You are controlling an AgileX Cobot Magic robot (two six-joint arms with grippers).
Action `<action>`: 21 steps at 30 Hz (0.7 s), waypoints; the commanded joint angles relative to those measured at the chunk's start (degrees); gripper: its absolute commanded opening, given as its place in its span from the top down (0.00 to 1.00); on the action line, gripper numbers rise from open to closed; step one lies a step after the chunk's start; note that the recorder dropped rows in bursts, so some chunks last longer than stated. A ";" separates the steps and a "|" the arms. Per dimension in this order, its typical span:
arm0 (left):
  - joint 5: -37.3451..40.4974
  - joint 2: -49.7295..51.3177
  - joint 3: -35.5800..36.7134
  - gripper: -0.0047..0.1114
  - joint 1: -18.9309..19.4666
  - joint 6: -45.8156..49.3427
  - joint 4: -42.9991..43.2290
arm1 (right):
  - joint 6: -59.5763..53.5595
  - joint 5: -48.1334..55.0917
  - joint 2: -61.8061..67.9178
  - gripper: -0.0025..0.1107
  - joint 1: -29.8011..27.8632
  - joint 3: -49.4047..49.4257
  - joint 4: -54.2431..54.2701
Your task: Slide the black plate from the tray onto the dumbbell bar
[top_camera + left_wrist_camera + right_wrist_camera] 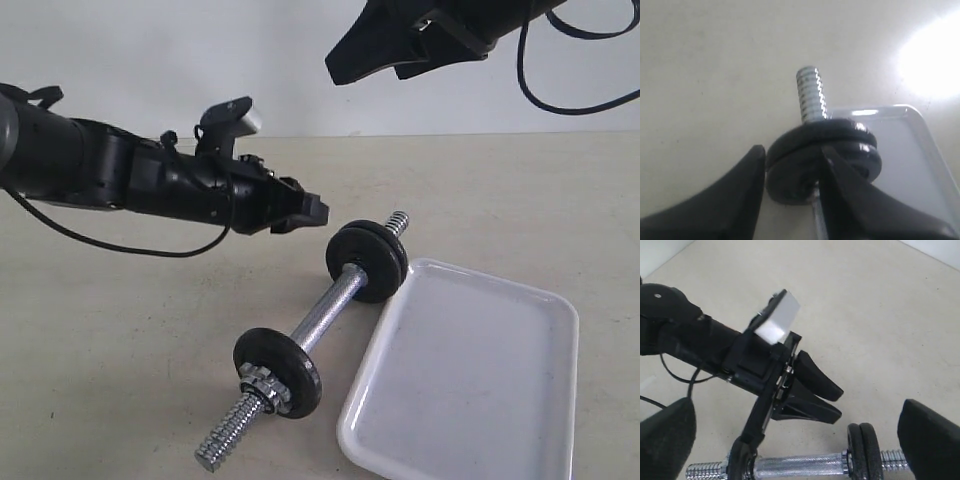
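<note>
Dumbbell bar (325,318): knurled chrome, coarse threads, lying on worktop (130,350).
Black plate (372,258): matte round disc on the bar's far end, against its twin (352,268).
Tray (470,390): glossy white, rounded corners.
Left gripper (312,212): jaws apart, gripping nothing.
Right gripper (365,68): jaws spread wide.

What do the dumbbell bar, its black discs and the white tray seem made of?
Shiny silver threaded dumbbell bar: bright metal, probably chromed steel, given its glints. Round black discs: dull, rough, perhaps painted cast iron. Glossy white rectangular tray: plastic or enamel; its sheen cannot decide.
</note>
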 commanded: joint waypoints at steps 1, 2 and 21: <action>0.83 -4.59 -2.50 0.66 1.49 8.38 -0.22 | 1.05 -2.39 -0.68 0.06 -0.03 -0.25 -2.82; 0.17 -5.96 -2.99 0.67 1.74 11.45 -0.22 | 1.05 -2.56 -0.68 0.06 -0.03 -0.25 -4.19; -25.84 -38.51 -4.99 0.71 2.90 24.67 -0.22 | 11.64 -22.15 -20.93 0.06 -0.03 -0.25 -20.95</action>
